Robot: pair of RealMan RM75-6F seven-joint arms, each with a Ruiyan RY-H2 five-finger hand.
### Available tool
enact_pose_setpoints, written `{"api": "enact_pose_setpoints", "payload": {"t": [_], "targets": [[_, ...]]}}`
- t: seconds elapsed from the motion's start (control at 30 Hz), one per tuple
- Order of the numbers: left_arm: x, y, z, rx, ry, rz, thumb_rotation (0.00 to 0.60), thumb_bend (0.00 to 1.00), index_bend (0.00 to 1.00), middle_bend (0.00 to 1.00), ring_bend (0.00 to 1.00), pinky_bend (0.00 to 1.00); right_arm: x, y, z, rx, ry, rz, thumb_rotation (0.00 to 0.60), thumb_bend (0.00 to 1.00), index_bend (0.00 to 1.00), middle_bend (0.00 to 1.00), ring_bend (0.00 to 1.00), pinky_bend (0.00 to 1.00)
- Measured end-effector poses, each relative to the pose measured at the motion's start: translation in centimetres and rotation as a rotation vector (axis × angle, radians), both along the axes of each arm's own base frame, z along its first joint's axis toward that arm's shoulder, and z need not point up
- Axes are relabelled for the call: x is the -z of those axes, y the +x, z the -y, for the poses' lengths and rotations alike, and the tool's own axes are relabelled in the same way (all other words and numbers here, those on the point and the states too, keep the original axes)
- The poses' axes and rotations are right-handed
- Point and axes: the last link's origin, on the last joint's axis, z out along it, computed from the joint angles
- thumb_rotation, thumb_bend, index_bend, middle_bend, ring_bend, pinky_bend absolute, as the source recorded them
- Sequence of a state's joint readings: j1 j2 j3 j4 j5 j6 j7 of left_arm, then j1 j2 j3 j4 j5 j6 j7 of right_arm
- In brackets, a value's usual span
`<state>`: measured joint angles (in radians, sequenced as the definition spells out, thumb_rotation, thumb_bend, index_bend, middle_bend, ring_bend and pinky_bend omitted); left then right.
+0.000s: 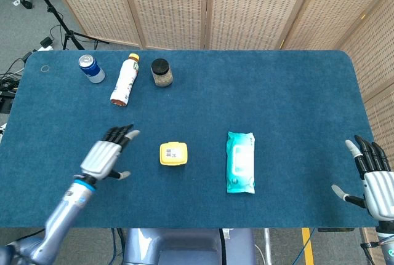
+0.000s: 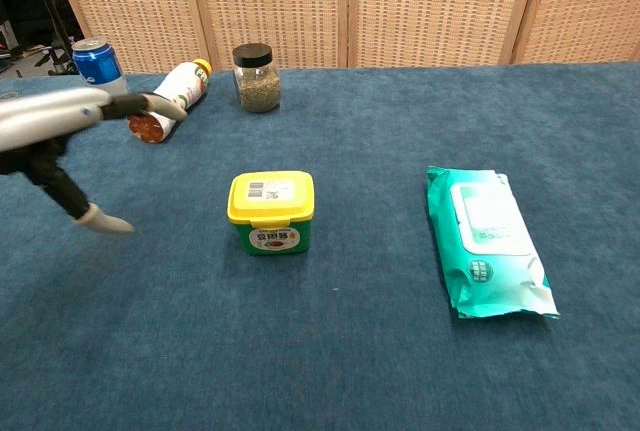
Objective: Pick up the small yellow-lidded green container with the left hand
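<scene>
A blue desk seen from above. The small green container with its yellow lid sits near the desk's centre, slightly toward seven o'clock. At its nine o'clock, apart from it, the left hand hovers with fingers spread and thumb out, holding and touching nothing. The right hand waits at the desk's four o'clock edge, fingers apart, empty. A teal wipes pack lies at the container's three o'clock.
</scene>
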<state>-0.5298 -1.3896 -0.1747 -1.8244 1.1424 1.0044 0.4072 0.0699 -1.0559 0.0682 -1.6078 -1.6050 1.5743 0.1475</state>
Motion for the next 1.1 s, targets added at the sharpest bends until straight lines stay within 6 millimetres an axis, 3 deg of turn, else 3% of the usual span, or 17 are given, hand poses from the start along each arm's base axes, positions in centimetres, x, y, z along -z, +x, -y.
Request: {"api": "enact_pose_setpoints", "payload": {"t": [0.17, 0.27, 0.5, 0.67, 0.8, 0.97, 1.1], "targets": [[4.7, 4.0, -0.7, 0.016, -0.077, 0.017, 0.600, 0.00, 0.00, 0.00, 0.00, 0.00, 0.2, -0.1, 0.1, 0.009, 0.020, 0.002, 0.600, 0.00, 0.00, 0.00, 0.00, 0.00], [6.1, 5.6, -1.2, 0.024, -0.081, 0.034, 0.600, 0.00, 0.00, 0.00, 0.00, 0.00, 0.2, -0.2, 0.3, 0.018, 0.024, 0.002, 0.600, 0.00, 0.00, 0.00, 0.00, 0.00], [7.8, 6.4, -2.0, -0.007, -0.031, -0.024, 0.600, 0.00, 0.00, 0.00, 0.00, 0.02, 0.2, -0.4, 0.6, 0.026, 0.023, 0.023, 0.600, 0.00, 0.00, 0.00, 0.00, 0.00], [8.6, 6.7, -2.3, -0.018, -0.026, -0.035, 0.600, 0.01, 0.06, 0.04, 0.12, 0.20, 0.2, -0.4, 0.6, 0.026, 0.016, 0.035, 0.600, 0.00, 0.00, 0.00, 0.00, 0.00], [9.1, 6.8, -2.5, -0.006, -0.044, -0.020, 0.600, 0.10, 0.16, 0.18, 0.21, 0.29, 0.2, -0.5, 0.7, 0.026, 0.013, 0.035, 0.600, 0.00, 0.00, 0.00, 0.00, 0.00], [9.6, 6.8, -2.6, 0.019, -0.043, 0.001, 0.600, 0.19, 0.35, 0.39, 0.36, 0.38, 0.1, -0.5, 0.7, 0.028, 0.012, 0.037, 0.600, 0.00, 0.00, 0.00, 0.00, 0.00], [9.3, 6.8, -2.9, 0.023, -0.002, 0.029, 0.600, 0.42, 0.45, 0.45, 0.42, 0.41, 0.1, -0.6, 0.7, 0.028, 0.014, 0.036, 0.600, 0.00, 0.00, 0.00, 0.00, 0.00]]}}
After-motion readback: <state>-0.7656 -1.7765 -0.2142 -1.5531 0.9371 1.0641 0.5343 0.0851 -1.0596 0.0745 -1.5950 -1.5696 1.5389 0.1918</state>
